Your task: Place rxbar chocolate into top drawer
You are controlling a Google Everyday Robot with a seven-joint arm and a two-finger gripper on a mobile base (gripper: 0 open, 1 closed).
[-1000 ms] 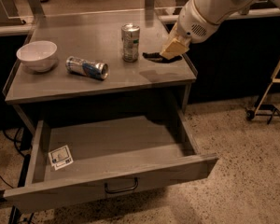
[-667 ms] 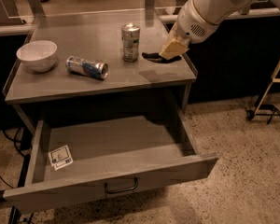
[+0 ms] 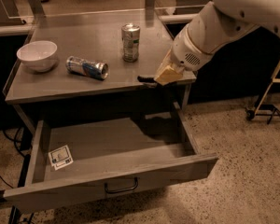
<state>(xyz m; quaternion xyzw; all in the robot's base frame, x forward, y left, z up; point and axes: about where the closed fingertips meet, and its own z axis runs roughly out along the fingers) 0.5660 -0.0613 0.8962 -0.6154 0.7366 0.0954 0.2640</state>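
The rxbar chocolate (image 3: 146,80) is a small dark bar sticking out to the left of my gripper (image 3: 165,74), at the front right edge of the tabletop. The gripper is shut on it and holds it just above the table edge, over the back right part of the top drawer. The top drawer (image 3: 116,171) is pulled out below the table, wide and grey, with a dark curved handle (image 3: 121,188) on its front. A small white sticker (image 3: 60,157) lies inside at the left. Most of the bar is hidden by the tan fingers (image 3: 169,72).
On the grey table (image 3: 84,31) stand an upright silver can (image 3: 130,42), a can lying on its side (image 3: 87,67) and a white bowl (image 3: 37,55) at the left. A metal cart frame (image 3: 270,92) stands on the speckled floor at the right.
My gripper has moved from the table's right rear toward its front edge, and the dark bar has come along with it.
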